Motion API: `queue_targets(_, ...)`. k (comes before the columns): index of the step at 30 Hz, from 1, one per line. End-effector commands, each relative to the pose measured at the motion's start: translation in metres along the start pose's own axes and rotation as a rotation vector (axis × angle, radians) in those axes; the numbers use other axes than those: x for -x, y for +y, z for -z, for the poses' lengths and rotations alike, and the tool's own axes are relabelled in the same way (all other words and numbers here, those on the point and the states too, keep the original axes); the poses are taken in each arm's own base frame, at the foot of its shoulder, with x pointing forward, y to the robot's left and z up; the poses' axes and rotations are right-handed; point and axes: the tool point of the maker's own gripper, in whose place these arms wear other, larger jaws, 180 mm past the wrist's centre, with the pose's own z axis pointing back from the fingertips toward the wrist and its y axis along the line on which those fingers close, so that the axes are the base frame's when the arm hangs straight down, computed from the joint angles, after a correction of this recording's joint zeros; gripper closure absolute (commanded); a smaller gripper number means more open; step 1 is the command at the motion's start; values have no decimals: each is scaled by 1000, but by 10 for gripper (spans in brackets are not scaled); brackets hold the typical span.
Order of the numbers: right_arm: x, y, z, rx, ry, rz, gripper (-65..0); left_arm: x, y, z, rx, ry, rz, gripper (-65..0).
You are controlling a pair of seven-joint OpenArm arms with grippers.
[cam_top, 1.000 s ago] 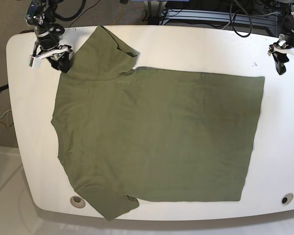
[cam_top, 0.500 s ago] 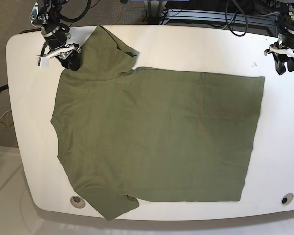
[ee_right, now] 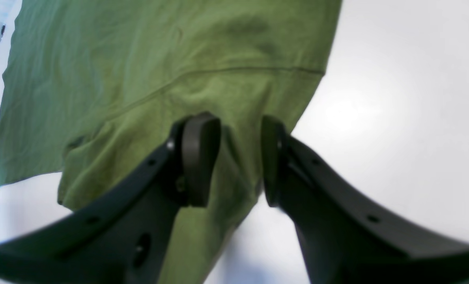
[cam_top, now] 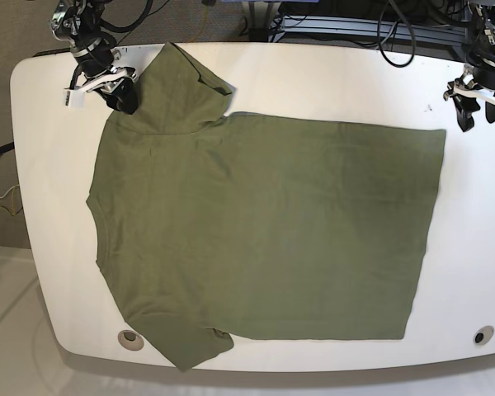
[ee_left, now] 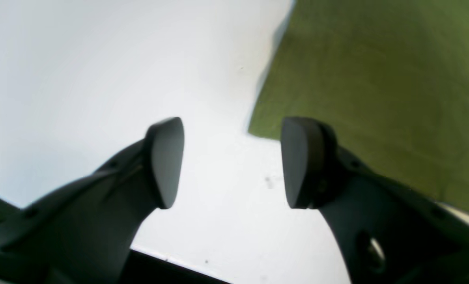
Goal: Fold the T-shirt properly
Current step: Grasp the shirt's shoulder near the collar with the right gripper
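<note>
white table (cam_top: 41, 165) holds the flat t-shirt (cam_top: 264, 223). right gripper (ee_right: 238, 161) half open over a sleeve, left gripper (ee_left: 232, 161) wide by the hem corner; next, pinch and fold.

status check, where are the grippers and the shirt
Left gripper open over bare table, just off shirt corner. Right gripper at far sleeve, jaws apart astride cloth edge. Shirt flat, unfolded. Nothing in the way.
</note>
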Motion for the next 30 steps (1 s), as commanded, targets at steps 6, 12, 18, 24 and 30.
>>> queue_targets(6,14,7,2,-11,62,-31,-203,-18,-5,-1,26,-45,-4,-403)
queue_targets(12,27,21,10,-61,107,-36,-184,-11,-7,2,36,-23,-12,-393)
queue_targets(18,33,28,13,-80,133,-46,-121,-5,-12,3,67,-2,-42,-348)
queue_targets(24,36,28,16,-79,160,-39,-138,26,-11,11,110,90,-137,-277)
queue_targets(30,39,29,16,-80,169,-29,-169,46,0,22,105,154,-204,-275)
